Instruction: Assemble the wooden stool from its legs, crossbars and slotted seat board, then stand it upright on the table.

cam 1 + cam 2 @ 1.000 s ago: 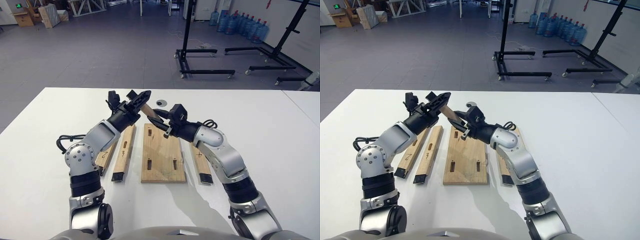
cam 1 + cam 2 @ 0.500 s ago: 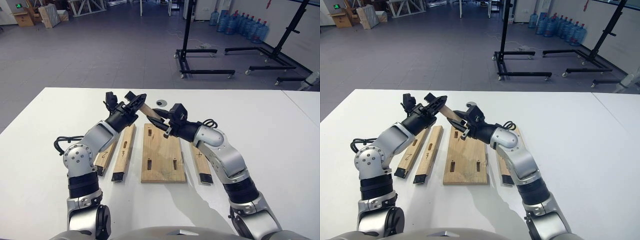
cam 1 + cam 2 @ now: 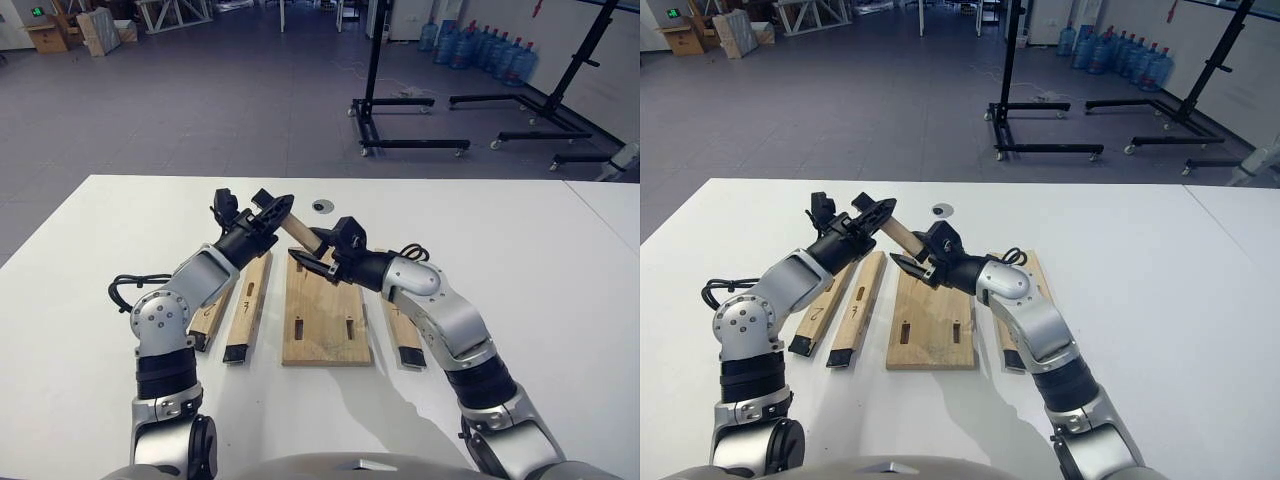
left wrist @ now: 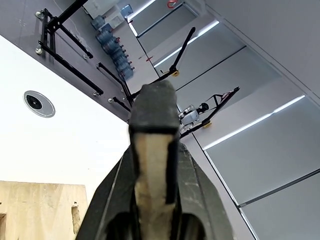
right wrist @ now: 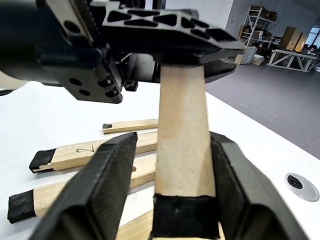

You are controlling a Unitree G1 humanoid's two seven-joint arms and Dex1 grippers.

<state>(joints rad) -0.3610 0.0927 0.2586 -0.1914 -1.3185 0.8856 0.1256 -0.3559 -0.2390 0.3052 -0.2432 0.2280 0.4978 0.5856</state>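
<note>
On the white table (image 3: 560, 300), at the left, two loose legs (image 3: 247, 305) are laid flat side by side. Just right of them, the left gripper (image 3: 272, 205) is raised above the table and clamped on the black-capped upper end of the held crossbar (image 3: 301, 227), which is slanted down toward the right. Its black-capped lower end is flanked by the right gripper (image 3: 308, 247); whether that one is pressed home cannot be told. Below, the slotted seat board (image 3: 325, 320) is laid flat, with another leg (image 3: 405, 335) just beside its right edge. The held crossbar is judged light, stiff and dry, and unlikely to be marred. It is best taken across its flat faces near one capped end, so that the other capped end is left free for a slot.
</note>
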